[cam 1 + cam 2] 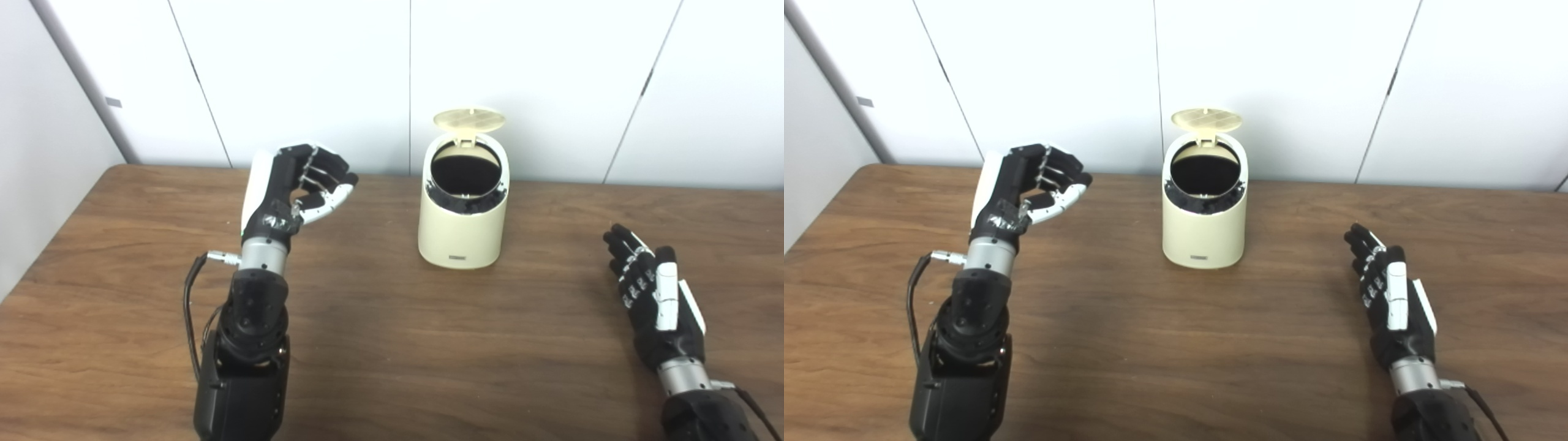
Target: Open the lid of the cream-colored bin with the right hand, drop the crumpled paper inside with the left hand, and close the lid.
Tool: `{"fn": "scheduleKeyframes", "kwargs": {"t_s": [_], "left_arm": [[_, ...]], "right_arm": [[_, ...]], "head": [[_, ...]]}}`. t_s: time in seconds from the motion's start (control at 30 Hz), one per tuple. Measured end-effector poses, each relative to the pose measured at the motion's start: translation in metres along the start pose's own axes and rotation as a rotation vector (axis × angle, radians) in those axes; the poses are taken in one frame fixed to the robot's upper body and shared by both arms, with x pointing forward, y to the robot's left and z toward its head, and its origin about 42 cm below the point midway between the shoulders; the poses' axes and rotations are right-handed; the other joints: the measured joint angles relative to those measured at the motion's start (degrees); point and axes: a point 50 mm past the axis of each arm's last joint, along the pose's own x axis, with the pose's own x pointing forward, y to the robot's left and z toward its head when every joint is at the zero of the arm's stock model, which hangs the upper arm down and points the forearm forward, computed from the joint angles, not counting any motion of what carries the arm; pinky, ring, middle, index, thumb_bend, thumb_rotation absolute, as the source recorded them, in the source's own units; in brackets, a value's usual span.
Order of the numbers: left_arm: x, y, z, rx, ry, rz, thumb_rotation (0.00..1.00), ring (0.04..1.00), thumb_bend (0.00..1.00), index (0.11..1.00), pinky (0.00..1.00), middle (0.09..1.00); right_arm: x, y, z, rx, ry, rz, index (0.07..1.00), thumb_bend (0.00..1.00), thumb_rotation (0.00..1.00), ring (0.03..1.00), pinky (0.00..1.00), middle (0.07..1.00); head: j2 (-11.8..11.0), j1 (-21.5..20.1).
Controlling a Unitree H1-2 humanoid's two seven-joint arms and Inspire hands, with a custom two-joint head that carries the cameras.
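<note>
Wood surface [380, 343], white wall panels behind. Bin [463, 208] stands mid-surface near the wall, cream, lid [470, 119] flipped up, dark inside. No paper visible; probably dropped, can't confirm. Left robot hand [303, 190] left of bin, fingers curled on nothing. Right robot hand [652, 294] right of bin, spread flat, empty. Remaining: close lid.

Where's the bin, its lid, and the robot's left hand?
bin [462, 229], left eye view, front wall.
lid [469, 120], left eye view, middle of its raised underside.
left hand [300, 187], left eye view, palm.
</note>
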Motion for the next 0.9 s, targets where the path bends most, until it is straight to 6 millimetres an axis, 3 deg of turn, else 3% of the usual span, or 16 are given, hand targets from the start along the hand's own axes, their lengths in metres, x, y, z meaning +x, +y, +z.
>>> {"fn": "scheduleKeyframes", "kwargs": {"t_s": [0.07, 0.13, 0.17, 0.23, 0.3, 0.33, 0.37, 0.43, 0.57, 0.73, 0.9], "left_arm": [[-0.003, 0.0, -0.005, -0.024, -0.006, 0.015, 0.0, 0.43, 0.48, 0.527, 0.35, 0.494], [-0.006, 0.003, -0.011, -0.043, 0.005, 0.028, 0.0, 0.443, 0.5, 0.538, 0.47, 0.472], [-0.008, 0.005, -0.015, -0.056, 0.009, 0.04, 0.0, 0.446, 0.5, 0.54, 0.48, 0.469], [-0.011, 0.008, -0.022, -0.084, 0.018, 0.055, 0.0, 0.533, 0.51, 0.526, 0.5, 0.472], [-0.014, 0.01, -0.032, -0.105, 0.036, 0.064, 0.05, 0.583, 0.51, 0.505, 0.51, 0.623], [-0.016, 0.01, -0.037, -0.113, 0.045, 0.068, 0.12, 0.623, 0.57, 0.64, 0.54, 0.685], [-0.02, 0.01, -0.041, -0.127, 0.059, 0.069, 0.16, 0.659, 0.59, 0.697, 0.57, 0.723], [-0.024, 0.009, -0.049, -0.154, 0.083, 0.06, 0.28, 0.748, 0.58, 0.797, 0.65, 0.798], [-0.035, 0.006, -0.067, -0.208, 0.102, 0.014, 0.47, 0.839, 0.53, 0.937, 0.83, 0.889], [-0.049, -0.002, -0.088, -0.267, 0.142, -0.039, 0.72, 0.971, 0.54, 0.999, 0.98, 0.989], [-0.054, -0.011, -0.102, -0.298, 0.156, -0.062, 0.91, 1.0, 0.57, 1.0, 1.0, 1.0]], "right_arm": [[0.0, 0.0, 0.0, 0.009, -0.001, -0.001, 0.871, 0.6, 1.0, 0.965, 1.0, 0.889], [0.0, -0.001, 0.0, 0.014, -0.002, -0.003, 0.87, 0.6, 1.0, 0.964, 1.0, 0.888], [0.0, -0.001, 0.0, 0.016, -0.002, -0.004, 0.869, 0.6, 1.0, 0.964, 1.0, 0.889], [0.0, -0.002, 0.0, 0.016, -0.001, -0.006, 0.868, 0.59, 1.0, 0.963, 1.0, 0.887], [-0.001, -0.002, 0.0, 0.016, -0.002, -0.007, 0.866, 0.6, 1.0, 0.963, 1.0, 0.888], [0.0, -0.002, 0.0, 0.016, -0.002, -0.007, 0.862, 0.6, 1.0, 0.961, 1.0, 0.885], [0.0, -0.002, 0.0, 0.016, -0.002, -0.007, 0.869, 0.6, 1.0, 0.967, 1.0, 0.892], [0.0, -0.002, 0.0, 0.015, -0.002, -0.007, 0.874, 0.59, 1.0, 0.966, 1.0, 0.893], [0.0, -0.002, 0.0, 0.013, -0.004, -0.008, 0.884, 0.6, 1.0, 0.966, 1.0, 0.895], [0.0, -0.002, 0.0, 0.009, -0.006, -0.007, 0.893, 0.6, 1.0, 0.968, 1.0, 0.897], [0.0, -0.002, 0.0, 0.008, -0.006, -0.008, 0.902, 0.6, 1.0, 0.973, 1.0, 0.906]], "head": [[0.0, 0.18], [0.0, 0.18], [0.0, 0.18], [0.0, 0.18], [0.0, 0.18], [0.0, 0.18], [0.09, 0.18], [0.0, 0.35], [0.0, 0.35], [0.18, 0.35], [0.26, -0.09]]}}
